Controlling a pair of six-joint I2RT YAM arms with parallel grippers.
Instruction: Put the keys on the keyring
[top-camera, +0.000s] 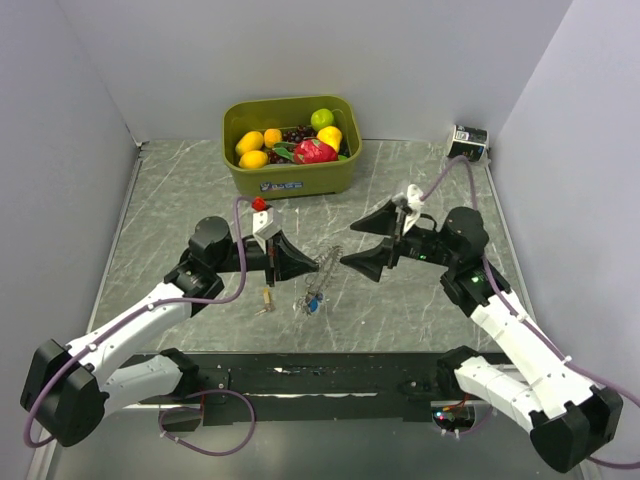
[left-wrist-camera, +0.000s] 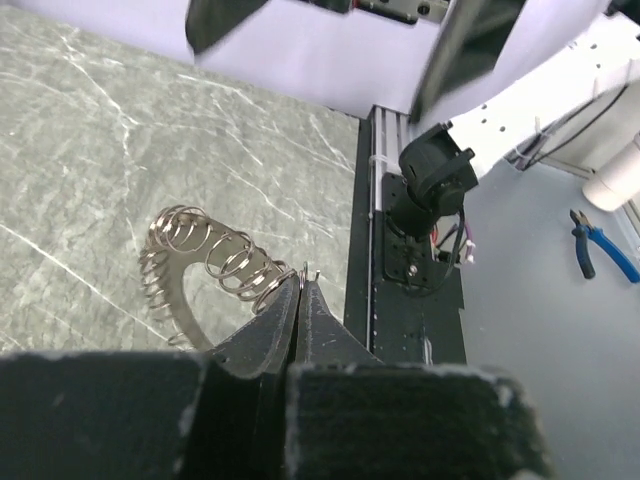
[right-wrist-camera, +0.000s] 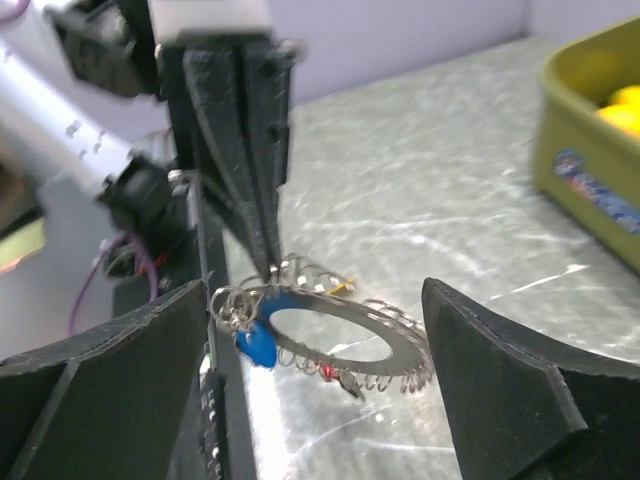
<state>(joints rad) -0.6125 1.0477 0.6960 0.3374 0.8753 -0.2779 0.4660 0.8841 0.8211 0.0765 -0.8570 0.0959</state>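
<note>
The keyring (right-wrist-camera: 400, 342) is a flat metal ring edged with many small wire loops, held tilted above the table. My left gripper (left-wrist-camera: 303, 282) is shut on one of those loops at the ring's edge (left-wrist-camera: 205, 262). A blue-headed key (right-wrist-camera: 256, 346) and a red-headed key (right-wrist-camera: 331, 372) hang from the ring. A yellow-headed key (top-camera: 266, 297) lies on the table to the left, apart from the ring. My right gripper (right-wrist-camera: 315, 305) is open, with its fingertips just short of the ring and not touching it. In the top view the ring (top-camera: 328, 262) hangs between both grippers.
A green bin (top-camera: 292, 178) full of fruit stands at the back of the table. A small black and white box (top-camera: 468, 141) sits in the back right corner. A black rail (top-camera: 330, 378) runs along the near edge. White walls close in both sides.
</note>
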